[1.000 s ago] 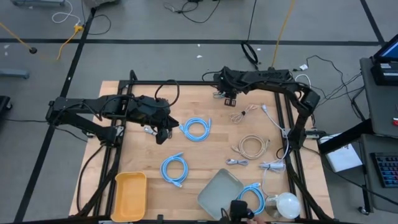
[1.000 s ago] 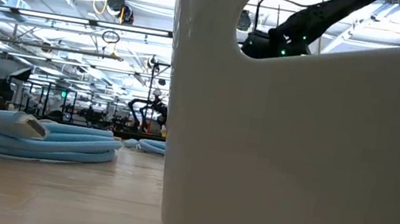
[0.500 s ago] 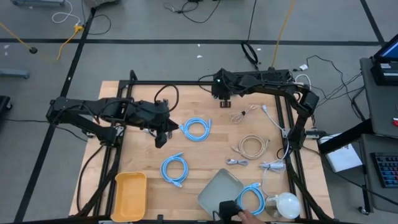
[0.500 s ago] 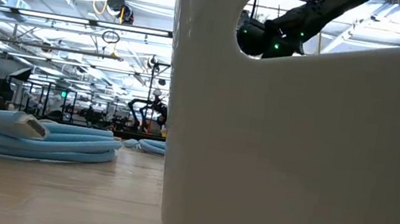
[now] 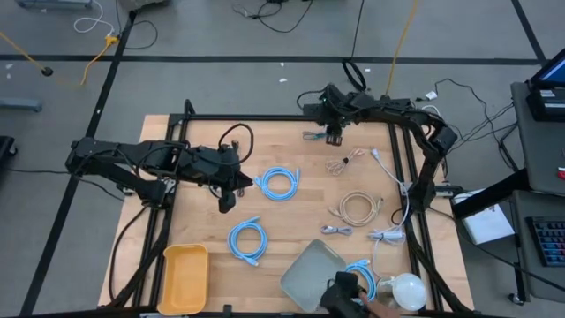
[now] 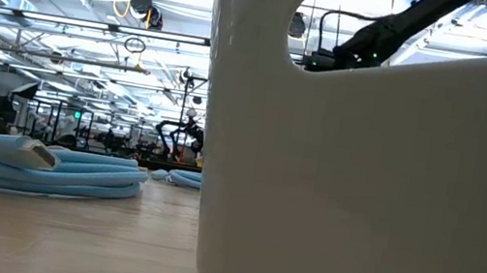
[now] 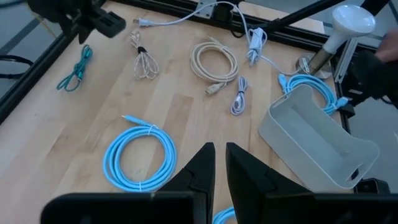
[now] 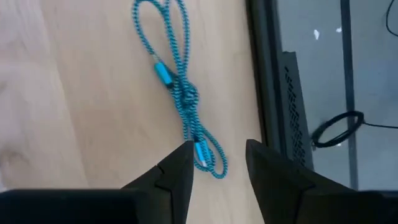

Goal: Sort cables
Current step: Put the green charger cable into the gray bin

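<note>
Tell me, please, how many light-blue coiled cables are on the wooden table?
3: one light-blue coiled cable mid-table by the left gripper, a second nearer the front edge, and a third beside the grey bin, partly covered by a person's hand.

Left arm: stretched rightward from the left side.
Left gripper (image 5: 227, 200): fingers nearly together, empty.
Right arm: reaching along the far edge.
Right gripper (image 5: 333, 138): fingers parted, empty.

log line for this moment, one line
right gripper: open, above teal cable | left gripper: shut, empty, near light-blue cable
</note>
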{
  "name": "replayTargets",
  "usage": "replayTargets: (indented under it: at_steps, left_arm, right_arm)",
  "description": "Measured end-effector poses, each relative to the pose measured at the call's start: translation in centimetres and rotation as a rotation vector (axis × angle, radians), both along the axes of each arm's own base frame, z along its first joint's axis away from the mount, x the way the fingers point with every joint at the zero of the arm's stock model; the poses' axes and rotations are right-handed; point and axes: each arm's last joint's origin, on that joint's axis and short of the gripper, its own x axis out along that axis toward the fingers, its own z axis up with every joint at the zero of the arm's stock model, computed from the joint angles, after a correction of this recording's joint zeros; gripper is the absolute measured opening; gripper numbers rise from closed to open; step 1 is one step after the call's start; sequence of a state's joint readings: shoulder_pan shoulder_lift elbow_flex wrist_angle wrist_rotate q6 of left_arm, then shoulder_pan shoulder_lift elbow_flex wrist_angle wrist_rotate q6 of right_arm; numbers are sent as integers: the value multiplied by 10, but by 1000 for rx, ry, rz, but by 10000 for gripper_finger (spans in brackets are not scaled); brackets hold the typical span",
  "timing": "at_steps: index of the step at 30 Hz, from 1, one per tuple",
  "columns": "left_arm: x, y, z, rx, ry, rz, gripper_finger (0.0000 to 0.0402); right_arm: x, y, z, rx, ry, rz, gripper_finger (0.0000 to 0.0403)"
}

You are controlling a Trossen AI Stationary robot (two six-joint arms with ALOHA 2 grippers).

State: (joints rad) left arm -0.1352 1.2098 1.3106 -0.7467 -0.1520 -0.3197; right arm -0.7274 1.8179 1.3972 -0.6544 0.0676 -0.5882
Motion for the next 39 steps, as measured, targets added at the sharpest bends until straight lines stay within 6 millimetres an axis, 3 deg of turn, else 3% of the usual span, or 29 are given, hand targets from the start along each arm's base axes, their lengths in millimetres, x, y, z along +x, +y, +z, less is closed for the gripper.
replayTargets:
  at_steps: [3,7,12,20,32,35,39]
  left_arm:
    - [0,0,0,0,0,-1,42]
    - [0,0,0,-7,0,-6,42]
    - [0,0,0,-15,2,-4,42]
    - [-1,0,-1,-30,15,8,42]
    - [-1,0,-2,-39,22,16,42]
    - [-1,0,-2,-40,22,16,42]
    - [-1,0,-2,-46,20,21,42]
  right_arm:
    - [-6,-8,-2,40,-28,-19,141]
    - [-5,-13,-22,77,24,-26,141]
    - [8,-7,-41,97,57,20,141]
    - [19,-9,-39,17,11,53,141]
    - [17,-12,-65,124,42,46,141]
    - [17,-11,-66,147,37,34,129]
    - [18,-9,-66,159,41,33,75]
